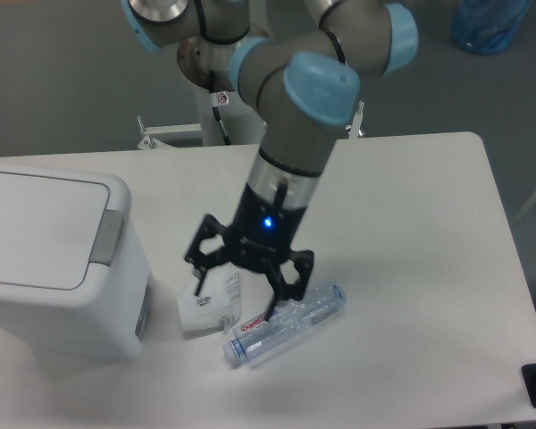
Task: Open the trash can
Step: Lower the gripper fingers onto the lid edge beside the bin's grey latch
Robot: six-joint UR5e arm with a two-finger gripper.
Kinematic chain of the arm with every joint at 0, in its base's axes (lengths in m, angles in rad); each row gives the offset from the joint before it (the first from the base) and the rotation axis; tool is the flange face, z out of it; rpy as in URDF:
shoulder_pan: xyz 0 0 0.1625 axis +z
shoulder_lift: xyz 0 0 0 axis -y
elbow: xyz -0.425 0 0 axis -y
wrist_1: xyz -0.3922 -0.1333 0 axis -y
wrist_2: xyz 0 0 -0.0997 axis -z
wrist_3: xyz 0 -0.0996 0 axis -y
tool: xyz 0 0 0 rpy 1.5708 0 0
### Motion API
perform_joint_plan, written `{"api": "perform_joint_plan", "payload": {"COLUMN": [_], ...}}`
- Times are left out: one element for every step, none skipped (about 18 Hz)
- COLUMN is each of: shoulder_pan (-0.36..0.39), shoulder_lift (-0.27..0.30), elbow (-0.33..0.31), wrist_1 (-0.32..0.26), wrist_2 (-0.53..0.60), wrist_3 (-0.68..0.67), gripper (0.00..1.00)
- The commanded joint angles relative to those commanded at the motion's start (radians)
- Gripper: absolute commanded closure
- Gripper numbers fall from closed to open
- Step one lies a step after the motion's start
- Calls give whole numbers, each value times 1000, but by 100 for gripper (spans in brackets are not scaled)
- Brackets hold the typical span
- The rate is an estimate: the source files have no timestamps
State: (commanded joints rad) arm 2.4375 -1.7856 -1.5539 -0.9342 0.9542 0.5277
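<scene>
Here the trash can (58,259) stands at the left edge of the counter (411,206), a boxy white bin with rounded corners. Its flat white lid (36,228) lies down, closed, so nothing of its inside shows. A grey rectangular tab (106,237) sits on the rim at the lid's right side.

Just right of the can's base lies a small white packet (205,307) with printed text on it, flat on the counter. Beside that lies 1 clear plastic bottle (286,323) on its side, with a red and purple label near its lower-left end; it looks empty, though that is hard to judge.

The tool (234,292) hangs above the packet and the bottle, its 2 black fingers (199,268) spread apart and pointing down, gripping nothing. 1 fingertip is over the packet, the other over the bottle's label end; whether either touches cannot be told. A blue light glows on the wrist above it. The arm (290,152) reaches down from the upper middle, leaning toward the left, with light blue caps on its joints. It is apart from the trash can.
</scene>
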Motion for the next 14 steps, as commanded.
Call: {"api": "perform_joint_plan", "payload": {"shoulder_pan": [-3, -6, -12, -21, -28, -34, -47, -64, -78, -89, -95, -101, -101, -103], "shoulder_lift": [6, 18, 34, 44, 49, 51, 52, 55, 57, 55, 55, 55, 55, 54], "elbow": [-2, -12, -23, -32, -35, -35, -35, -35, -40, -43, -43, -48, -57, -60], "wrist_1": [-2, -2, -2, -2, -2, -2, -2, -2, 0, 0, 0, 0, 0, 2], "wrist_2": [0, 0, 0, 0, 0, 0, 0, 0, 2, 3, 5, 5, 5, 5], "wrist_3": [0, 0, 0, -2, -2, -3, -11, -23, -35, -37, -37, -37, -35, -35], "gripper": [0, 0, 0, 0, 0, 0, 0, 0, 0, 0, 0, 0, 0, 0]}}
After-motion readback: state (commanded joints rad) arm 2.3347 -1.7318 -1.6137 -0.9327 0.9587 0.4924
